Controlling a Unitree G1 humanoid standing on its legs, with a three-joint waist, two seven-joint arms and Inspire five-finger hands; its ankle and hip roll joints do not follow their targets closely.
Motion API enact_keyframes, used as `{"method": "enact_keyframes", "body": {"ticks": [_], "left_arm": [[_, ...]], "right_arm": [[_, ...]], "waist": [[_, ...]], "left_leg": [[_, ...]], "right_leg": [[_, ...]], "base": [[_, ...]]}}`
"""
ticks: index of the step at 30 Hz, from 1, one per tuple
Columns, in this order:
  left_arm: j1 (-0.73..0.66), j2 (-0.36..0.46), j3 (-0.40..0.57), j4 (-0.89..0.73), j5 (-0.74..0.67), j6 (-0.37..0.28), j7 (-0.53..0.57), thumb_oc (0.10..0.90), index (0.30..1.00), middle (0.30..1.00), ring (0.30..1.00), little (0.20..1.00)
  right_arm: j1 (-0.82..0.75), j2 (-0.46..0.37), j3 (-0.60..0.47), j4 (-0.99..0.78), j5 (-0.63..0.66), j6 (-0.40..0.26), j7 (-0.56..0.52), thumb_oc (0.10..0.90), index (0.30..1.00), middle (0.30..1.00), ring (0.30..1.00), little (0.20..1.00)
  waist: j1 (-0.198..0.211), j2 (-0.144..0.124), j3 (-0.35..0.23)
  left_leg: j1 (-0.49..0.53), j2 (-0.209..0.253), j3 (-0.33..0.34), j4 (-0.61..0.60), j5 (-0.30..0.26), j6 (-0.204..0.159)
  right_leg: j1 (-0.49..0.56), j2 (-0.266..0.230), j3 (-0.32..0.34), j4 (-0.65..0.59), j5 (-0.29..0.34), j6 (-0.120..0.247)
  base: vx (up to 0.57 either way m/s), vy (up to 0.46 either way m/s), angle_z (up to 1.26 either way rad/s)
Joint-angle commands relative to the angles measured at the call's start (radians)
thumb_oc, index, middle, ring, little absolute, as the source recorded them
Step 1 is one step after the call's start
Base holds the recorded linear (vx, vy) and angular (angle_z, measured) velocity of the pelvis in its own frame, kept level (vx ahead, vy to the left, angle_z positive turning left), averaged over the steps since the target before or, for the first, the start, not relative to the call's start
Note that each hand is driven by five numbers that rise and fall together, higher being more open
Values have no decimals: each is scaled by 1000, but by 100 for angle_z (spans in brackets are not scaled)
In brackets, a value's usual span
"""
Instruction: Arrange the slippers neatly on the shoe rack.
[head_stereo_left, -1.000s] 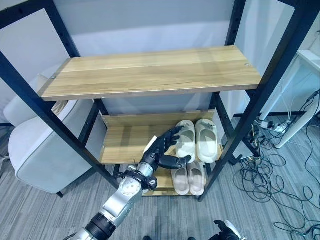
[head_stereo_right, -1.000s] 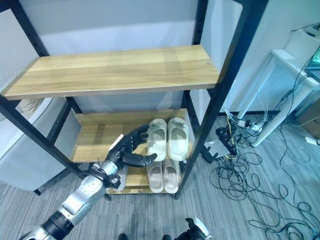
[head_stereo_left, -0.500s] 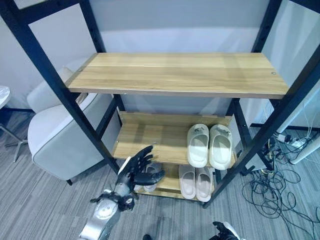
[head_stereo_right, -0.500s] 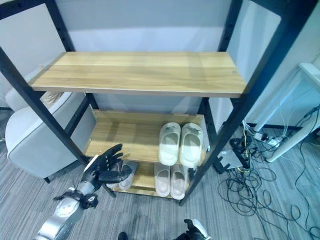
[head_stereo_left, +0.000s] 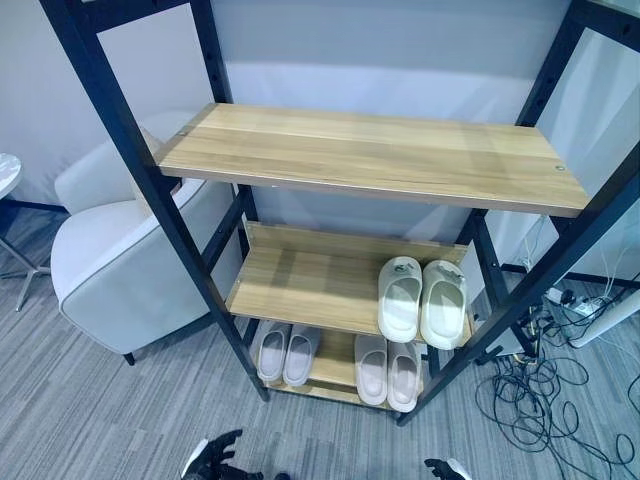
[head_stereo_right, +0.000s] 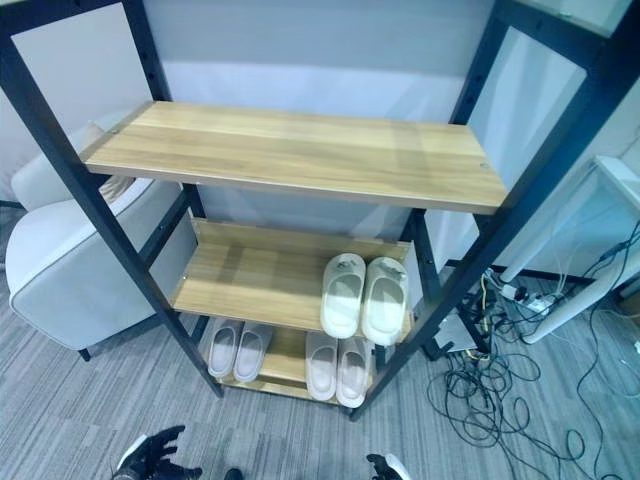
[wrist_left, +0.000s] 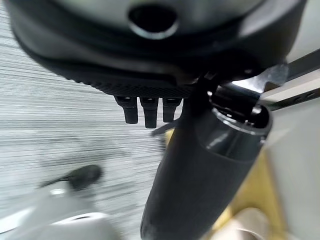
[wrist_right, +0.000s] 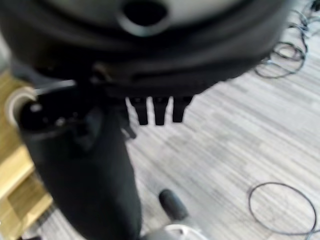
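The black-framed shoe rack with pale wooden shelves (head_stereo_left: 370, 160) carries three pairs of slippers, each set side by side with toes toward the wall, which reads as tidy storage: a cream thick-soled pair (head_stereo_left: 422, 300) at the right of the middle shelf, and on the bottom shelf a beige pair (head_stereo_left: 388, 370) just below it and a pale grey pair (head_stereo_left: 286, 352) further left. By that layout the arranging looks done. The left hand (head_stereo_left: 215, 462) hangs low over the grey carpet (head_stereo_left: 90, 400), fingers loosely spread, holding nothing. The right hand (head_stereo_left: 440, 468) peeks in at the lower edge; its wrist view shows fingers straight and empty.
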Motion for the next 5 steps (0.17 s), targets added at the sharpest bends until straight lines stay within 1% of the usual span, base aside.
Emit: {"method": "enact_keyframes", "body": {"ticks": [1, 2, 5], "left_arm": [[-129, -11, 6, 96, 78, -56, 61, 800, 900, 900, 900, 900], [-129, -11, 6, 96, 78, -57, 61, 800, 900, 900, 900, 900], [-177, -39, 1, 221, 126, -52, 96, 800, 900, 900, 900, 900]], "right_arm": [[-41, -16, -3, 11, 17, -26, -14, 800, 900, 900, 900, 900], [-41, -16, -3, 11, 17, -26, -14, 800, 900, 900, 900, 900], [-47, -16, -2, 39, 23, -27, -15, 800, 900, 900, 900, 900]], "waist": [[4, -18, -26], [4, -17, -26], [-4, -17, -28]], "left_leg": [[3, 8, 35, 3, -47, -45], [3, 8, 35, 3, -47, -45], [11, 6, 41, 3, -55, -42]], "right_leg": [[-47, -83, -72, 13, 35, 113], [-46, -83, -72, 13, 35, 113], [-43, -85, -60, 12, 33, 113]], "base": [[0, 0, 0], [6, 32, 0], [7, 40, -3]]}}
